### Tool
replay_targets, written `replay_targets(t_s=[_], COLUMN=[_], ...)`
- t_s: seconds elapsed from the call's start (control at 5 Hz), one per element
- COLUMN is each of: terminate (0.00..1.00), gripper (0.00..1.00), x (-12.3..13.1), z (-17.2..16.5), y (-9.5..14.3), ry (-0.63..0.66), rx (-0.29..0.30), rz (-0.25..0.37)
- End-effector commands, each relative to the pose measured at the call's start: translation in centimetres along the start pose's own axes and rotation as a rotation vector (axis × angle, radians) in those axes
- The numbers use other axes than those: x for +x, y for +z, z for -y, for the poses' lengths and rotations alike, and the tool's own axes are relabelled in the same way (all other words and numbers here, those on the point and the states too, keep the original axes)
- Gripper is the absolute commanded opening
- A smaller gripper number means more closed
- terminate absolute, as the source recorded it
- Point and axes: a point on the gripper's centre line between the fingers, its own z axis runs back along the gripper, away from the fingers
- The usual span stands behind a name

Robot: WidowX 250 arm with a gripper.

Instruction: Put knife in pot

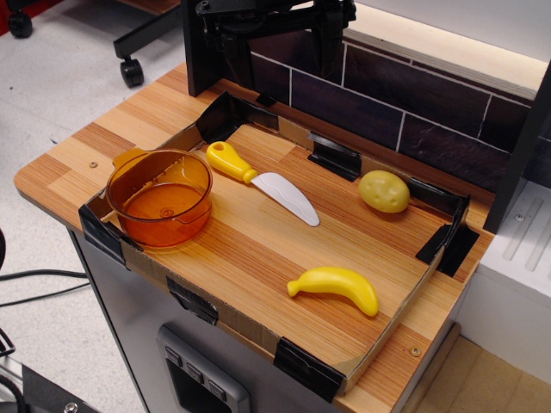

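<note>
The knife (258,181) lies flat on the wooden board, its yellow handle pointing to the back left and its white-grey blade to the front right. The orange translucent pot (160,198) stands upright and empty at the board's left edge, just left of the knife handle and apart from it. My gripper (280,39) is part of the black arm at the top back, well above and behind the knife. It holds nothing. Its fingers are dark and seen against the dark wall, so how the jaws stand is unclear.
A yellow toy banana (336,286) lies at the front right of the board. A yellow potato-like toy (384,191) sits at the back right. A low cardboard rim with black tape (194,299) borders the board. A dark tiled wall (413,112) stands behind.
</note>
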Motion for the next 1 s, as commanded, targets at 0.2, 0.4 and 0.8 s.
replay_targets(t_s=[0.2,0.4,0.8], terminate=[0.00,0.00,0.00], gripper=[1.00,1.00,1.00], x=[0.8,1.8,4.6], z=[-0.5,-1.6,-4.0], y=[-1.0,-2.4,-5.4], ry=[0.247,0.434,0.656], rx=[0.043,0.054,0.088], rz=[0.018,0.052,0.082])
